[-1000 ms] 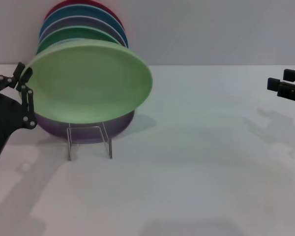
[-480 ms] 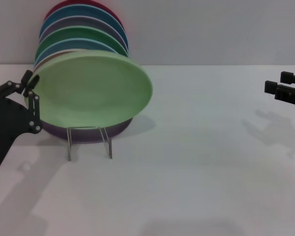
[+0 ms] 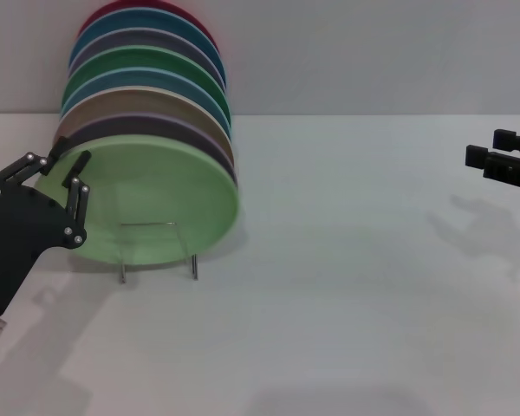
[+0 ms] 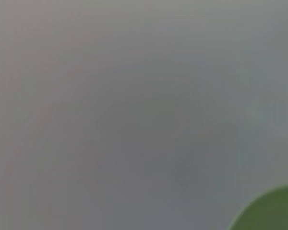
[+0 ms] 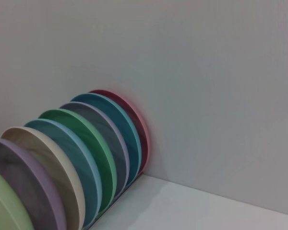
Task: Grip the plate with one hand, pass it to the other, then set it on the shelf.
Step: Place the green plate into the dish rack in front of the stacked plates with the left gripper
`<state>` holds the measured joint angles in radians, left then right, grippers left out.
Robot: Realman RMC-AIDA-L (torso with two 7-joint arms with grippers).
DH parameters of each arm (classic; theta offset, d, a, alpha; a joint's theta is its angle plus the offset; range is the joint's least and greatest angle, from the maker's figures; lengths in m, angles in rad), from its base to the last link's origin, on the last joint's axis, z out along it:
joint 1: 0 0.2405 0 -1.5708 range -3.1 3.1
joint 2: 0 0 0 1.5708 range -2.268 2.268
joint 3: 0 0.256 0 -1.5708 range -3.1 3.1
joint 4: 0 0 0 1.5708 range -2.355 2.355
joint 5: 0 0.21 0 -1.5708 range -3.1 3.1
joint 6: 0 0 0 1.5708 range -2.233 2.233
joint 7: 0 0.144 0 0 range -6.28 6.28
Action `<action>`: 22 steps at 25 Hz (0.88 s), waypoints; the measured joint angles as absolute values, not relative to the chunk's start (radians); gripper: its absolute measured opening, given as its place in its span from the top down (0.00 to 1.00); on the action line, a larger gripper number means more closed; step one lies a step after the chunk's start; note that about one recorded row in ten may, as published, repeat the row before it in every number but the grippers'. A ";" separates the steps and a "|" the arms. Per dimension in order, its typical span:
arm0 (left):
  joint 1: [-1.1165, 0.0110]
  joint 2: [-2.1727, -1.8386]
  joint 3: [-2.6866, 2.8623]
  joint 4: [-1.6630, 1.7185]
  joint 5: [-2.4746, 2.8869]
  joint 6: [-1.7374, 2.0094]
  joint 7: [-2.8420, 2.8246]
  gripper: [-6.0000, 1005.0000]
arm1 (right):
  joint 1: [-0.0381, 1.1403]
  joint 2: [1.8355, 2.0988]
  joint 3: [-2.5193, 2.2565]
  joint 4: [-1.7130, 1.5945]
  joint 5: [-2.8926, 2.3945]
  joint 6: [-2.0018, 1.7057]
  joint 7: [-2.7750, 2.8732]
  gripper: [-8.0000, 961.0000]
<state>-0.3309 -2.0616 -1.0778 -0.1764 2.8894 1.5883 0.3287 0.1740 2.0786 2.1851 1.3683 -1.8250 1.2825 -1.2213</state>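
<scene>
Your left hand (image 3: 68,160) sat near the tabletop's (image 3: 347,286) left edge, its fingers spread around the upper left rim of the pale mint-green plate (image 3: 156,199). The plate stood at the front of the row of plates in the rack (image 3: 156,247), leaning back on the lavender plate (image 3: 147,126), so it needed no support. Your right hand (image 3: 503,160) hung at the right edge, partly open and empty.

Pale mint-green plate (image 3: 160,199), round and matte with a shallow rim, stands tilted on edge at the near end of the row in the wire shelf (image 3: 156,251), far left, leaning back against the plate behind.
</scene>
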 joint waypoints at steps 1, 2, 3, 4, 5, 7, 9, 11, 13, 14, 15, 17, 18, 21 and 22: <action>-0.330 -2.062 -1.078 -0.176 2.889 1.584 0.330 0.82 | 0.173 2.079 2.185 1.368 -1.825 1.283 -1.221 0.40; -0.329 -2.062 -1.080 -0.176 2.889 1.576 0.330 0.81 | 0.172 2.079 2.185 1.368 -1.824 1.284 -1.221 0.40; -0.328 -2.063 -1.081 -0.176 2.889 1.572 0.330 0.81 | 0.171 2.079 2.185 1.369 -1.823 1.286 -1.221 0.40; -0.328 -2.063 -1.081 -0.176 2.889 1.566 0.330 0.79 | 0.171 2.079 2.186 1.371 -1.823 1.289 -1.221 0.40; -0.328 -2.063 -1.081 -0.176 2.889 1.563 0.330 0.77 | 0.170 2.079 2.188 1.372 -1.822 1.293 -1.221 0.40; -0.326 -2.063 -1.079 -0.176 2.888 1.560 0.333 0.74 | 0.169 2.079 2.191 1.373 -1.820 1.300 -1.221 0.40; -0.325 -2.063 -1.078 -0.176 2.888 1.557 0.355 0.70 | 0.168 2.079 2.192 1.374 -1.820 1.304 -1.221 0.40; -0.325 -2.064 -1.077 -0.176 2.888 1.552 0.378 0.67 | 0.168 2.079 2.192 1.376 -1.820 1.309 -1.219 0.40; -0.327 -2.067 -1.070 -0.177 2.888 1.539 0.402 0.63 | 0.167 2.079 2.191 1.377 -1.820 1.312 -1.217 0.40; -0.329 -2.067 -1.066 -0.177 2.888 1.535 0.406 0.62 | 0.167 2.079 2.191 1.377 -1.820 1.315 -1.217 0.40; -0.330 -2.068 -1.060 -0.180 2.888 1.530 0.407 0.57 | 0.167 2.079 2.191 1.377 -1.819 1.318 -1.216 0.40; -0.332 -2.068 -1.042 -0.186 2.888 1.520 0.412 0.49 | 0.167 2.079 2.192 1.377 -1.819 1.324 -1.214 0.40; -0.335 -2.068 -1.034 -0.188 2.888 1.514 0.419 0.48 | 0.167 2.079 2.192 1.378 -1.818 1.326 -1.214 0.40; -0.345 -2.069 -1.011 -0.193 2.888 1.492 0.456 0.47 | 0.166 2.079 2.192 1.379 -1.818 1.329 -1.213 0.40; -0.346 -2.070 -1.008 -0.196 2.888 1.489 0.468 0.46 | 0.165 2.079 2.192 1.379 -1.818 1.330 -1.213 0.40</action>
